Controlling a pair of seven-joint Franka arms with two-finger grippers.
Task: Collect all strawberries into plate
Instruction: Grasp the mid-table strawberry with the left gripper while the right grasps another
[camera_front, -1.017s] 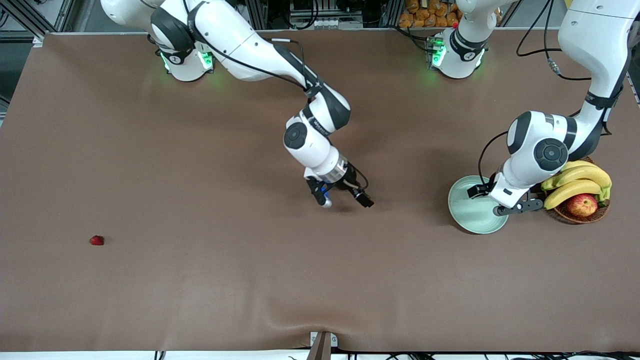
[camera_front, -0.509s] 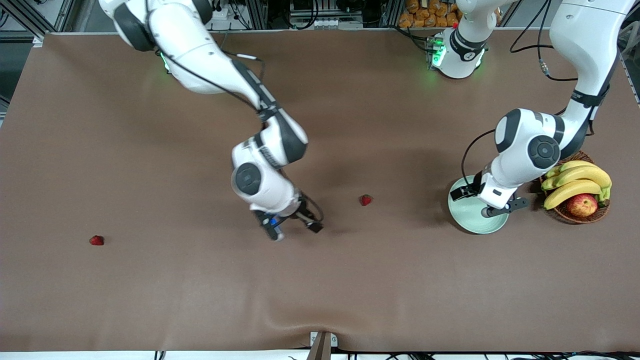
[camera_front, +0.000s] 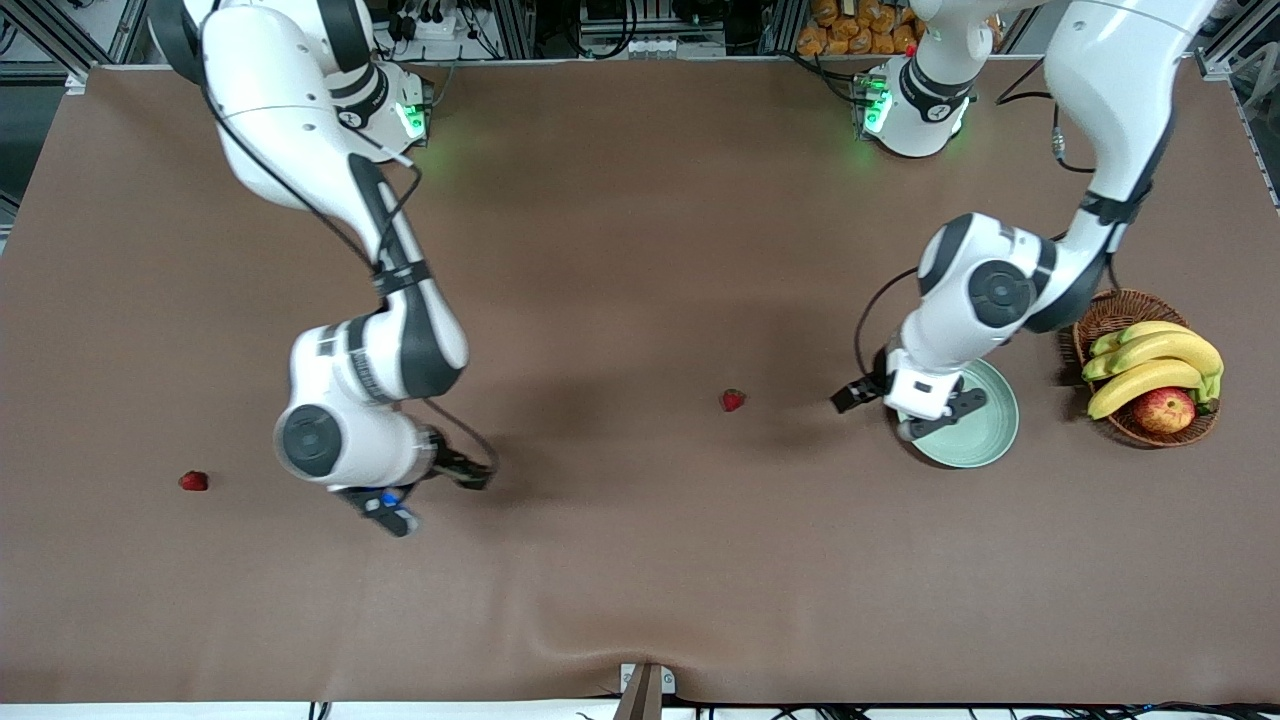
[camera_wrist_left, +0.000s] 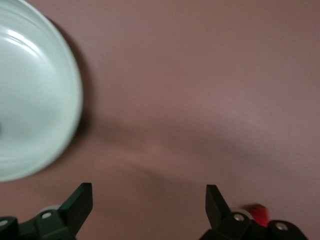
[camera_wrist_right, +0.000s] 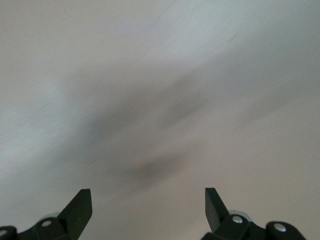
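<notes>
While both arms travel, the scene reads so:
Strawberry at the right arm's end: lies untouched on the table.
Right gripper: fingers wide and empty, swung from mid-table toward that berry; likely its next pick.
Middle strawberry: uncovered as the right arm left.
Left gripper: fingers wide and empty, shifted off the plate toward the middle berry.
Plate: no berry visible in it; third berry unseen.

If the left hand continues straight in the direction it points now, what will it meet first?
The left hand, open above the pale green plate's rim, points down, so it would probably meet bare brown tablecloth. The small red strawberry seems outside that line.
</notes>
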